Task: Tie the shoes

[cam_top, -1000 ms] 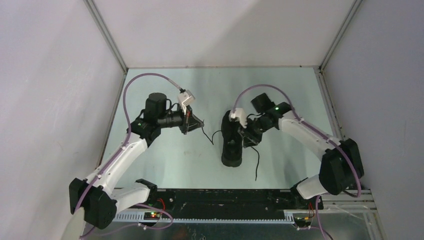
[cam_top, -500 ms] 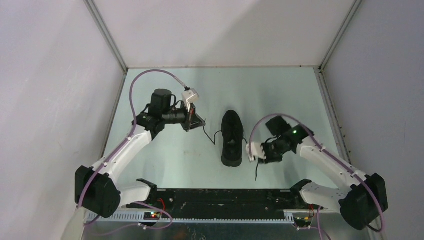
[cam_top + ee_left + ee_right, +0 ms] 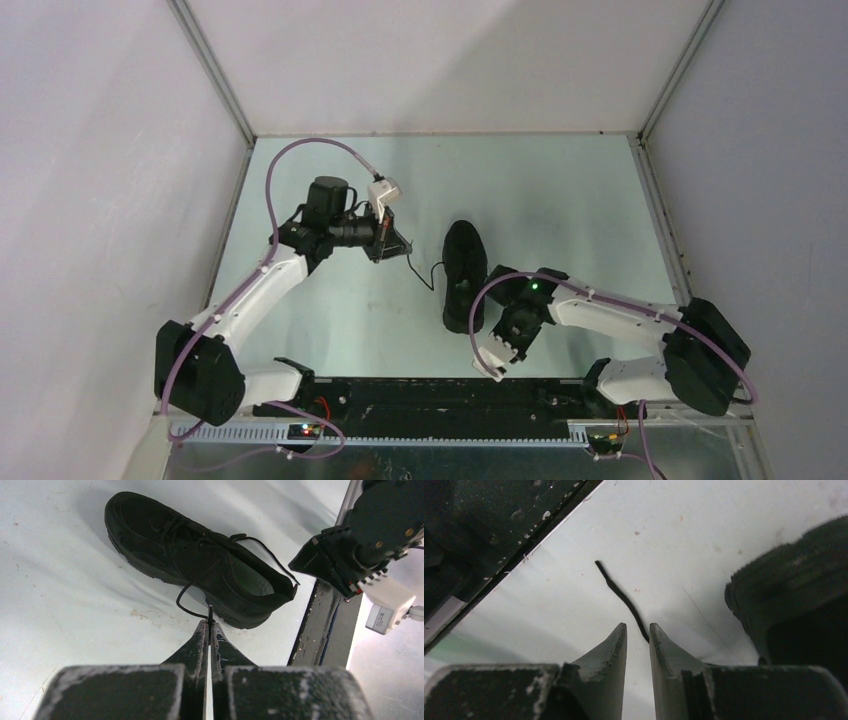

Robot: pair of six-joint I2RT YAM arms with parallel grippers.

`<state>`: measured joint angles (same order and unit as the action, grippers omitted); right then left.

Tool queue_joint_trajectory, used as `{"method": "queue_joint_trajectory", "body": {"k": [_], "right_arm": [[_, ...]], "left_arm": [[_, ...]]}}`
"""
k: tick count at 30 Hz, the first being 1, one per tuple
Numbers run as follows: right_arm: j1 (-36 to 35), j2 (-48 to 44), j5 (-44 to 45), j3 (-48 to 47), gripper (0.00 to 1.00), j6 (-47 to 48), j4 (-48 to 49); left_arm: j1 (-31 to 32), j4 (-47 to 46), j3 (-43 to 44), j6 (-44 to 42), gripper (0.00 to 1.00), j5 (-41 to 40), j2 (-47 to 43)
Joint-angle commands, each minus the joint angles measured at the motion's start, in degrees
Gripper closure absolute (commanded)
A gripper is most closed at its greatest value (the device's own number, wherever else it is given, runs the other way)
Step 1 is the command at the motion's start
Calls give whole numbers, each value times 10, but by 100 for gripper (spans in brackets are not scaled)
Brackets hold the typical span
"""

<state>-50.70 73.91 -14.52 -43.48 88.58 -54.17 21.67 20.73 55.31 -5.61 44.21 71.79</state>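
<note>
The shoe (image 3: 464,290) is standing on its sole on the pale table (image 3: 330,310), between the two arms. Its toe is pointing to the far wall and its open heel to the arms' bases.

The left gripper (image 3: 209,627) is hovering on the left side of the shoe, near its middle and apart from it. Its jaws are pressed fully together, and they are pinching the tip of the left lace (image 3: 183,599). This lace is coming out of the eyelets, making a loose loop beside the sole and then rising into the fingertips.

The right gripper (image 3: 638,630) is hanging low at the right side of the shoe's heel – the heel is filling the right edge of the right wrist view. Its jaws are standing a little apart, with a narrow gap that is wider than the lace. The free end of the right lace (image 3: 624,597) is lying on the table, running from this gap away from the heel toward the black rail (image 3: 499,525). The fingers are closing on it – the lace is still only passing between their tips.
</note>
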Motion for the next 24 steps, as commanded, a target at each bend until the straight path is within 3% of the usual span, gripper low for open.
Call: {"method": "queue_joint_trajectory", "body": {"k": [1, 10, 12, 15, 24], "right_arm": [[-28, 33, 32, 14, 75, 45, 31], [-40, 76, 62, 51, 80, 66, 56], [-47, 79, 64, 63, 96, 58, 73], [-45, 71, 47, 58, 100, 14, 81], [16, -94, -76, -191, 100, -160, -83]], "left_arm": [[-4, -6, 19, -2, 100, 21, -21], [-4, -11, 8, 8, 100, 24, -49], [-4, -14, 6, 10, 100, 21, -52], [-4, -17, 5, 8, 100, 19, -51], [-4, -27, 46, 26, 100, 24, -14]]}}
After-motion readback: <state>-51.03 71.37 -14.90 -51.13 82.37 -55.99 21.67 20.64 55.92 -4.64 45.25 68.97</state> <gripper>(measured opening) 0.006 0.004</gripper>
